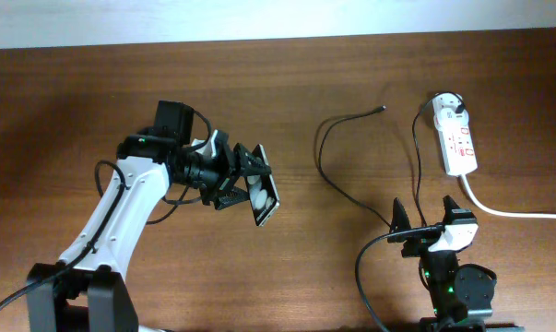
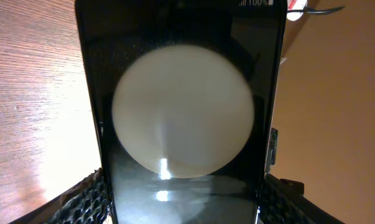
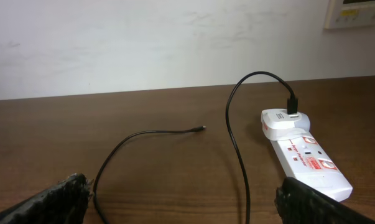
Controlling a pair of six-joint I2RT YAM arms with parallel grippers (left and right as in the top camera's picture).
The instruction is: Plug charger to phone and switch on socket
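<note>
Filling about the middle half of the left wrist view, flat black rectangular phone [image 2: 181, 112] is showing a big white round patch on its face w/ "100%" at the top edge. Left gripper [image 1: 252, 187] is clamping it: ribbed black fingers [image 2: 81, 199] are pressing on both long edges, so the jaws are closed down to the phone's width. Overhead, phone is sitting tilted in that gripper, left of centre over the brown wooden counter [image 1: 75, 92]; can't tell if it's touching the wood.

Right gripper [image 1: 427, 218] is hovering near the front edge, jaws spread wide, nothing btwn them.

Thin black charger cable [image 1: 322, 161] is running from a white adapter [image 3: 285, 121] plugged into the far end of the white oblong power-strip socket [image 1: 458, 146], looping past the right gripper, then curving back. Its small connector tip [image 1: 381, 108] is lying loose on the counter, well apart from the phone. Thick white cord [image 1: 513, 212] is trailing off the socket's near end to the right edge. Red marks are showing on the socket face; switch position not readable.
</note>
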